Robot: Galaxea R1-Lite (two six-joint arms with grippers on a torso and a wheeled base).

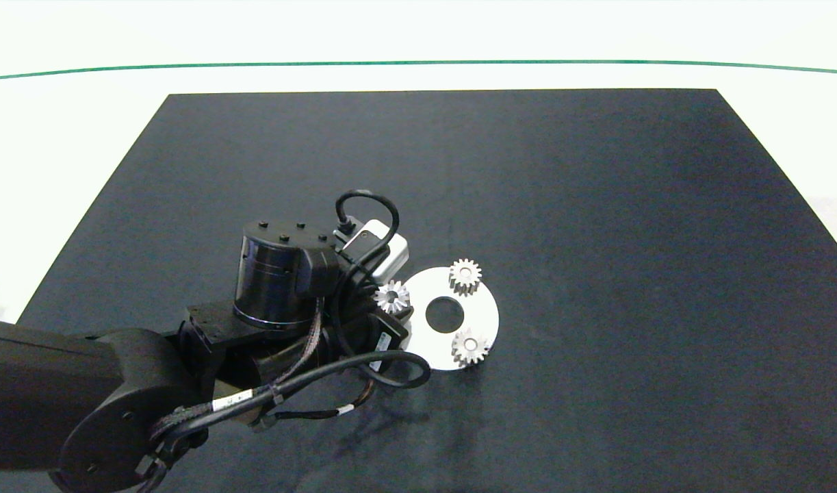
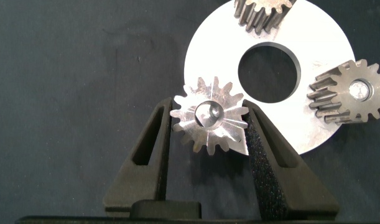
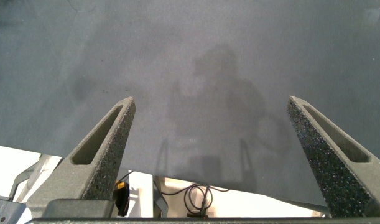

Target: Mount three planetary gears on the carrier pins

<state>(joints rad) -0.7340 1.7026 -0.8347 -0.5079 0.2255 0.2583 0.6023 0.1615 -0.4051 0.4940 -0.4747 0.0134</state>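
Left claw (image 2: 208,127) pinching third small silver toothed gear (image 2: 209,121) at flat white round disc's (image 2: 323,127) edge | two seated gears (image 1: 465,276) on pins | tip: level bore squarely over hidden pin before lowering | right claw (image 3: 211,134) spread, off-bench

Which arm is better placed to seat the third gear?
Left. The left gripper already clamps the third gear at the white disc's edge; the right gripper, open, sees only bare mat.
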